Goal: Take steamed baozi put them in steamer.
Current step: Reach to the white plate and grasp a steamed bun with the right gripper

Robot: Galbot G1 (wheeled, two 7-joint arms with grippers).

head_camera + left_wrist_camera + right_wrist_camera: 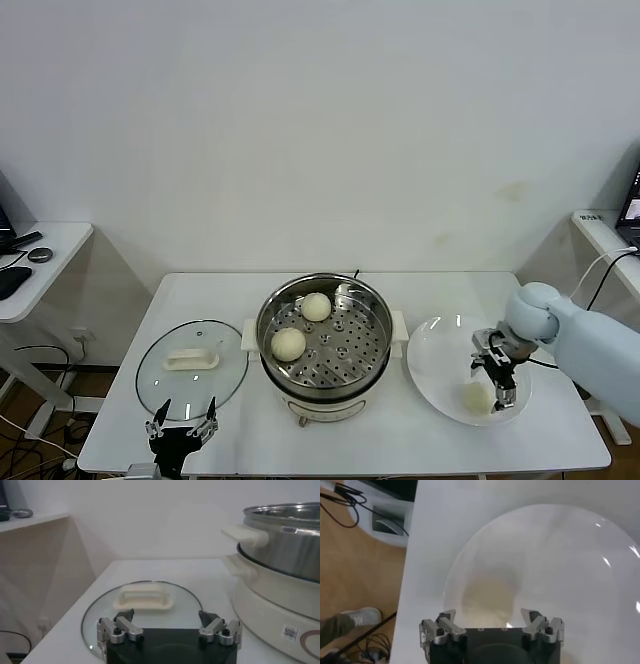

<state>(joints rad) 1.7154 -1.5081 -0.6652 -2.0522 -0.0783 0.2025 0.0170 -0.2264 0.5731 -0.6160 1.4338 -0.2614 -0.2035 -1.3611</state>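
The right gripper (pixel 499 388) is spread wide, pointing down over the white plate (pixel 437 350). One baozi (pixel 477 397) lies on the plate right beside its fingers, not pinched. Two more buns (pixel 289 344) sit inside the steamer (pixel 372 304) to the left. The left gripper (pixel 181 430) waits, spread too, by the glass lid (pixel 160 384)

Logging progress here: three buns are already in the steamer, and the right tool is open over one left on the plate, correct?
Not quite. The head view shows two buns in the steamer, not three. The rest stands: the right tool is open over a bun on the plate.
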